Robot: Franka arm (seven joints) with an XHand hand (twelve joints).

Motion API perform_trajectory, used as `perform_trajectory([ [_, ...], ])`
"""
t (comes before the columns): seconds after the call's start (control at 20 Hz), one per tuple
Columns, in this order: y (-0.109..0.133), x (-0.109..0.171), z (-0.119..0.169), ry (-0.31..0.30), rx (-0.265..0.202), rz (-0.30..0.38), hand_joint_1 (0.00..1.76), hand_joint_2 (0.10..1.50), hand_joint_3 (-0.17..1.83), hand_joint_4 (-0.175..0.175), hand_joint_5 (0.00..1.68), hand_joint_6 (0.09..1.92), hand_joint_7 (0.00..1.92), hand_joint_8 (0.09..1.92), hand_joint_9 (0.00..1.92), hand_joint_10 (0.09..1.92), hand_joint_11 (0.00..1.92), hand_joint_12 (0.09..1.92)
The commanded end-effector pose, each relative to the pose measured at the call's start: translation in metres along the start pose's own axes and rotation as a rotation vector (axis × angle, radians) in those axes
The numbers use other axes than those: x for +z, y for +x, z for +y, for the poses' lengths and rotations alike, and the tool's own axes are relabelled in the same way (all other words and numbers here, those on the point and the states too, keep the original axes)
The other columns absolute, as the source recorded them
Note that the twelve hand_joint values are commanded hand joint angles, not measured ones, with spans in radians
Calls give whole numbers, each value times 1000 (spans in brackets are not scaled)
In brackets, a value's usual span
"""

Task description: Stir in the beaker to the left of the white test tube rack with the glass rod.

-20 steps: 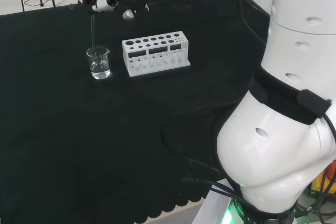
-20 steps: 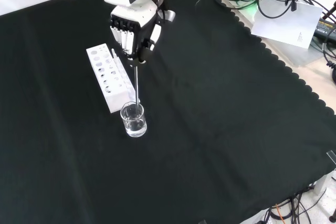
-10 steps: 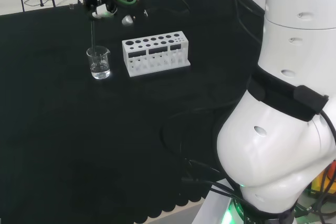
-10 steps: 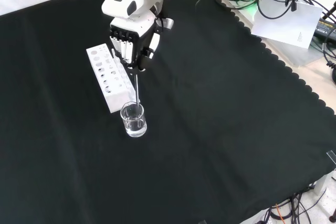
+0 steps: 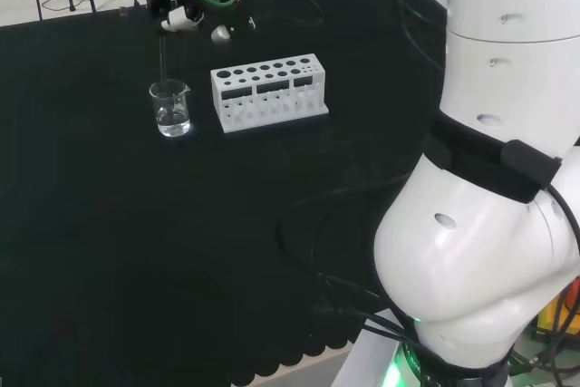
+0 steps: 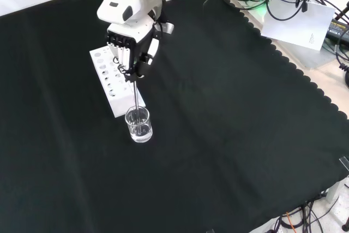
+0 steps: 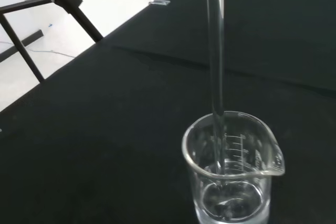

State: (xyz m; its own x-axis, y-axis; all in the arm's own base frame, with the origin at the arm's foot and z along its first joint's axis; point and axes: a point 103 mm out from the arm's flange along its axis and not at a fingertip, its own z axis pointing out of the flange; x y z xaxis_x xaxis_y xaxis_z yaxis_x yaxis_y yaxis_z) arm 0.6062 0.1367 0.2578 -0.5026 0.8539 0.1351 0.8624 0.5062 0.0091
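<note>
Over the cloth (image 6: 229, 107), front view: hand (image 6: 130, 53) hangs above the beaker beside the white test tube rack (image 6: 115, 81), fingers curled round the top end of the glass rod (image 6: 134, 94), i.e. grasping it. Rod runs near-vertical from the fingers down into the beaker (image 6: 138, 124), which stands directly below and slightly nearer the camera than the hand.

Head view: hand (image 5: 178, 12) sits at top, w/ rod (image 5: 162, 59) dropping straight from it into beaker (image 5: 171, 108). Beaker is just to the left of the rack (image 5: 269, 92), apart from it, not touching. Arm's own white links (image 5: 489, 178) fill the right side.

Wrist view: rod (image 7: 215, 66) enters the beaker (image 7: 231, 171) inside the rim, on the side away from the spout; lower end dips into clear liquid at the bottom. Cannot tell whether the tip touches the glass floor. Liquid level is low, approx. bottom third of vessel. Beaker upright on cloth, spout visible at rim.

Writing/labels: beaker carries a printed graduation scale on its wall (wrist view), tick marks visible, figures too small to read. Rack has rows of round holes on top and dark rectangular windows along its side (head view); no legible print on it. White sheet of paper (image 6: 299, 23) lies off the cloth at upper right of front view, w/ a small mark on it, not readable.
</note>
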Motion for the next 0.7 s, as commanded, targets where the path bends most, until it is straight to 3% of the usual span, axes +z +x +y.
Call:
perform_trajectory([
  [0.05, -15, 5, -4, 6, 21, 10, 1307, 1034, -15, -175, 1150, 430, 1243, 863, 1723, 503, 1725, 305],
  [0.3, -17, 0, -14, 7, 37, 8, 1307, 1033, -13, -175, 1150, 430, 1243, 863, 1723, 502, 1725, 304],
  [0.7, 13, 3, -19, 17, -1, 12, 1307, 1032, -12, -175, 1150, 430, 1243, 862, 1724, 501, 1724, 303],
])
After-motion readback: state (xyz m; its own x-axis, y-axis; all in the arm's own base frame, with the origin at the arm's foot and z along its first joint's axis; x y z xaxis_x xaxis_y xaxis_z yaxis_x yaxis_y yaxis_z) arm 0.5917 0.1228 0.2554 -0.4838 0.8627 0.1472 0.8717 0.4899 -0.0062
